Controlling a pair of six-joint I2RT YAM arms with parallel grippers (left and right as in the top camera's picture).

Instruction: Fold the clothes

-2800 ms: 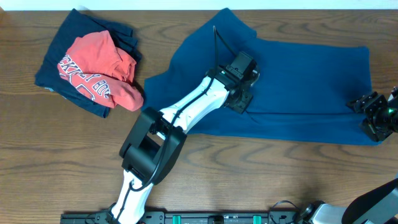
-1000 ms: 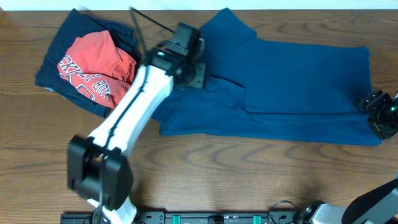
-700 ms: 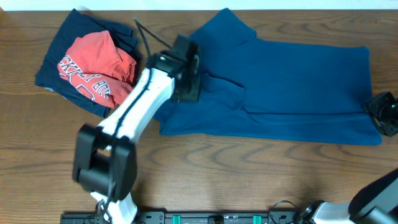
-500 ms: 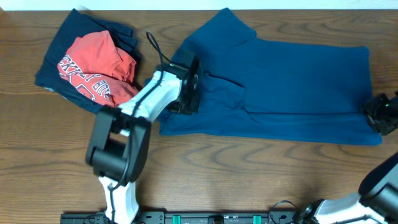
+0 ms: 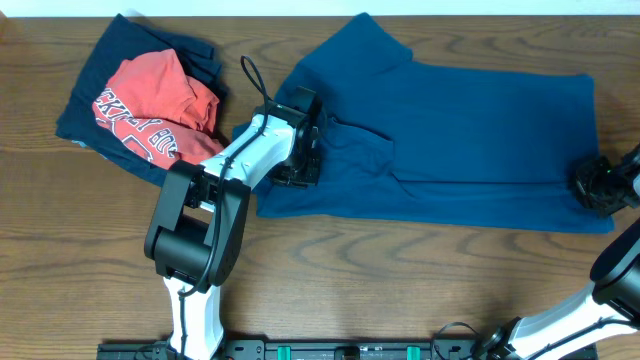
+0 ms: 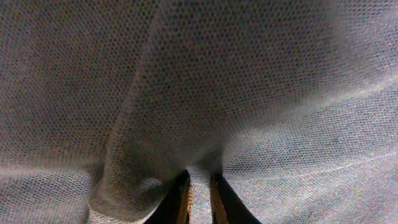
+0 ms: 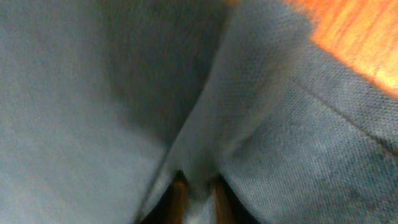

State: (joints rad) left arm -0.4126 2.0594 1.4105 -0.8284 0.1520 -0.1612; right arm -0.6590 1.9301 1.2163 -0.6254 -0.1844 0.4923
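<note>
Moved: left gripper (image 5: 303, 152) down onto blue T-shirt (image 5: 470, 130) edge nearest red tee (image 5: 150, 105), pinching a fold | right gripper (image 5: 598, 186) clamped on hem farthest from red tee | blue T-shirt spread flat, right of red tee

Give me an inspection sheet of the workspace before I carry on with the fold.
Surface: wooden table, brown grain.
Job's things: blue T-shirt spread out, partly folded; red tee crumpled on the navy garment beside it.
Clutter: nothing seen.
Grippers: left gripper shut on a ridge of the blue T-shirt at the end nearest the pile; right gripper shut on its opposite end.
Cables: black cable looping off the left wrist.
Surroundings: black rail along the near edge.
</note>
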